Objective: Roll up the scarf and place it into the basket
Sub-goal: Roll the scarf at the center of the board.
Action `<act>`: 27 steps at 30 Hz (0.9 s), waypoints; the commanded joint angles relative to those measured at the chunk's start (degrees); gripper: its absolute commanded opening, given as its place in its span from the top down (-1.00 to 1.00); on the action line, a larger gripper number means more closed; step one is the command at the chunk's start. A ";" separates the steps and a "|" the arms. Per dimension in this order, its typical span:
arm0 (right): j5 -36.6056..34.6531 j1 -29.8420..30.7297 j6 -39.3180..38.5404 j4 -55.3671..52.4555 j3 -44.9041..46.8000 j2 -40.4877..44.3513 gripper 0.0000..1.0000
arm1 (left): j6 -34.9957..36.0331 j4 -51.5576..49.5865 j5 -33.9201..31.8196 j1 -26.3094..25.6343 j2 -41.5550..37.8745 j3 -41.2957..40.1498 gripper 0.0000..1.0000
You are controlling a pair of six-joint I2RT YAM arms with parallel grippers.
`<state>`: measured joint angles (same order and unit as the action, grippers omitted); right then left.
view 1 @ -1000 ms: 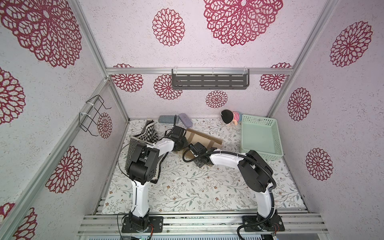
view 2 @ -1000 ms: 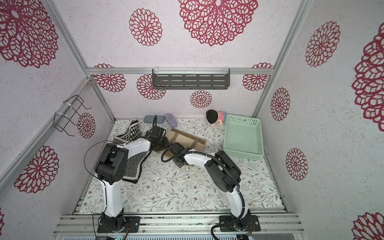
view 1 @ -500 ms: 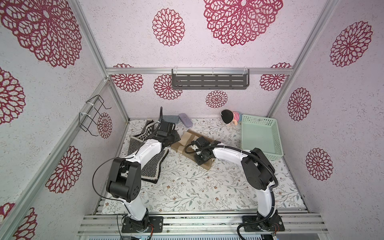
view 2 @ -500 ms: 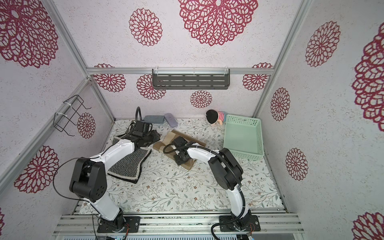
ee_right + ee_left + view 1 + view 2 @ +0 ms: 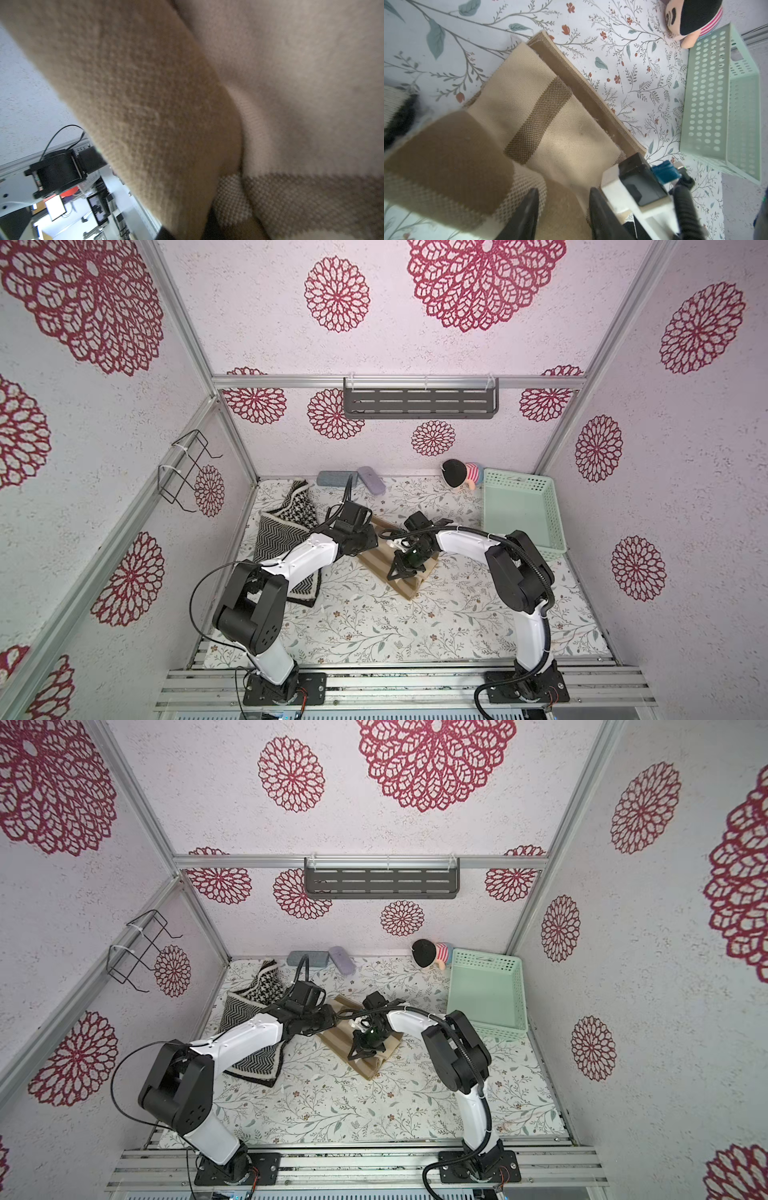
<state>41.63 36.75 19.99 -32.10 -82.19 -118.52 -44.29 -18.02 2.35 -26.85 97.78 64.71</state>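
The scarf (image 5: 409, 588) is tan knit with brown stripes and lies folded at the table's middle in both top views (image 5: 371, 1068). My left gripper (image 5: 371, 540) hovers over its far end. In the left wrist view the gripper (image 5: 563, 193) is open, with its dark fingers (image 5: 529, 209) apart above the scarf (image 5: 550, 116), and a fold rises beside them. My right gripper (image 5: 400, 569) is shut on the scarf's near part, and fabric (image 5: 145, 93) fills the right wrist view around it (image 5: 187, 228). The mint-green basket (image 5: 552, 510) stands at the back right, apart from the scarf.
A black-and-white herringbone scarf (image 5: 278, 531) lies along the left wall under my left arm. A doll (image 5: 457, 475) sits beside the basket's far corner. Two small cases (image 5: 332, 478) (image 5: 371, 480) rest at the back edge. A dark shelf (image 5: 419, 402) and wire rack (image 5: 183, 468) hang on the walls.
My left gripper rose over the scarf's far end. The right gripper shut on the scarf and moved toward the front, and the scarf now reaches further forward.
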 commanded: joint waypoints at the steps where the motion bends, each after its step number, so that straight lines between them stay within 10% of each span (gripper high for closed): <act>1: 3.68 -1.18 1.15 -2.74 -0.93 -2.28 0.89 | -0.11 2.25 0.70 0.22 3.58 2.24 0.20; 15: -3.05 -3.10 2.86 -0.51 -1.09 2.69 0.13 | -0.86 8.06 -2.24 2.51 14.19 2.35 0.57; 27: -38.35 9.35 -4.06 4.04 7.50 19.41 -0.39 | -2.73 9.33 -2.98 2.51 14.19 0.95 0.57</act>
<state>17.34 40.53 20.27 -28.77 -76.03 -101.21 -46.57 -8.64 1.04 -24.82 111.39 66.78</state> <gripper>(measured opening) 0.692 0.215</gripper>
